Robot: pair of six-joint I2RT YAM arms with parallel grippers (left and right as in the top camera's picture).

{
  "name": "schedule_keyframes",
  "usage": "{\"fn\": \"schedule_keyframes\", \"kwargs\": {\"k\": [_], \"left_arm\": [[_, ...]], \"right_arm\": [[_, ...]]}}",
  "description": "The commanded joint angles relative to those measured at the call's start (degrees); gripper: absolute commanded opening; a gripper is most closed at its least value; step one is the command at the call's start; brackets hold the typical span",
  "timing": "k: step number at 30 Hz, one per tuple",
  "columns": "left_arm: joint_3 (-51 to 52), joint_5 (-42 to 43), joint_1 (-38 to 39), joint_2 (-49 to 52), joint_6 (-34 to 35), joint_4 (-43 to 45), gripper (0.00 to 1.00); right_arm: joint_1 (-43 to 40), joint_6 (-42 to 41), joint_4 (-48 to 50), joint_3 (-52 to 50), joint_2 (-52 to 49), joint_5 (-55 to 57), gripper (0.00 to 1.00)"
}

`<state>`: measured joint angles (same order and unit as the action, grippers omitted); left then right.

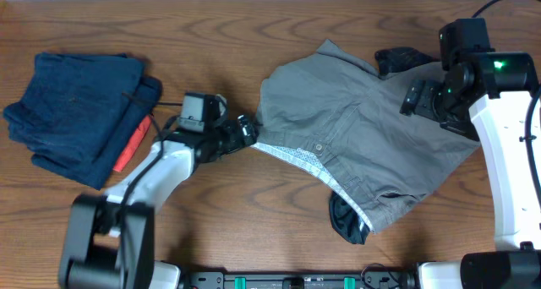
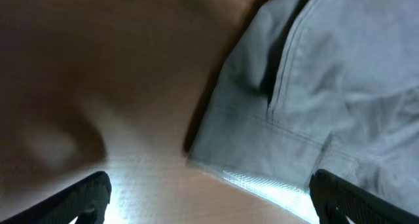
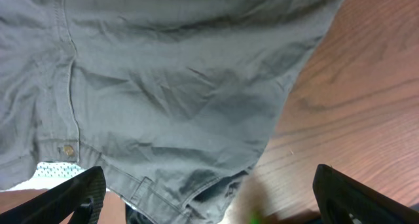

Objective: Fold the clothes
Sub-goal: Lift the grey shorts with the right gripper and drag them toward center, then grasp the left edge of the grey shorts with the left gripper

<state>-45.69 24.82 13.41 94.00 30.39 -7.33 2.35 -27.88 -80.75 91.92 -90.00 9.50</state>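
Grey shorts (image 1: 355, 128) spread out, navy clothes (image 1: 76, 111) stacked

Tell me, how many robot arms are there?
2. The left arm reaches in from the bottom left to the grey shorts' left edge. The right arm stands at the right, over their upper right part. None seems hidden.

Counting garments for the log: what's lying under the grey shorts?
Dark fabric pokes out from under the grey shorts at the top right and at the waistband. The rest is covered; one piece or two cannot be told.
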Motion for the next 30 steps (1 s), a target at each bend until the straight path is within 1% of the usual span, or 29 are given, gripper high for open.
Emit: {"fn": "schedule_keyframes", "kwargs": {"k": [1,2,3,5,8,12,17,22,25,26,28,29,30], "left_arm": [[-0.6,0.3,2.0,3.8,3.1,3.9,0.98],[-0.6,0.3,2.6,4.9,4.0,5.8,0.90],[-0.6,0.3,3.1,5.4,4.0,6.8,0.71],[-0.6,0.3,4.0,5.9,4.0,8.7,0.41],[-0.6,0.3,4.2,5.7,4.0,11.1,0.06],[-1.1,0.3,3.8,3.3,3.7,12.0,0.06],[-4.4,-0.3,1.4,-3.2,-1.3,10.5,0.06],[-14.8,-1.4,-4.0,-10.5,-1.4,4.6,0.06],[-21.7,-1.7,-7.8,-12.5,-1.4,4.3,0.06],[-23.5,-2.5,-9.2,-12.5,-1.4,4.4,0.06],[-25.2,-7.0,-11.6,-11.9,-1.4,4.4,0.06],[-25.2,-8.4,-12.5,-11.5,-1.4,4.4,0.08],[-25.2,-9.1,-13.3,-10.6,-1.4,3.8,0.22]], "right_arm": [[-0.6,-0.8,-0.3,0.3,0.9,0.5,0.99],[-0.6,-0.8,-0.3,0.3,0.9,0.5,0.99],[-0.6,-0.8,-0.3,0.3,0.9,0.5,0.99],[-0.6,-0.8,-0.3,0.3,0.9,0.5,0.99],[-0.6,-0.8,-0.2,0.3,0.9,0.6,0.99],[-0.9,-0.8,-0.2,0.3,0.9,0.6,0.99],[-1.9,-0.7,-0.1,0.3,0.9,0.6,0.99],[-2.7,0.3,0.0,0.3,0.9,0.6,0.99],[-2.8,0.8,0.3,0.3,0.9,0.6,0.99],[-2.8,0.8,0.3,0.3,0.9,0.6,0.99],[-2.8,1.1,0.2,0.3,0.9,0.5,0.99],[-2.8,1.3,0.2,0.3,0.9,0.5,0.99],[-2.8,1.8,0.2,0.3,0.9,0.5,0.99]]}}
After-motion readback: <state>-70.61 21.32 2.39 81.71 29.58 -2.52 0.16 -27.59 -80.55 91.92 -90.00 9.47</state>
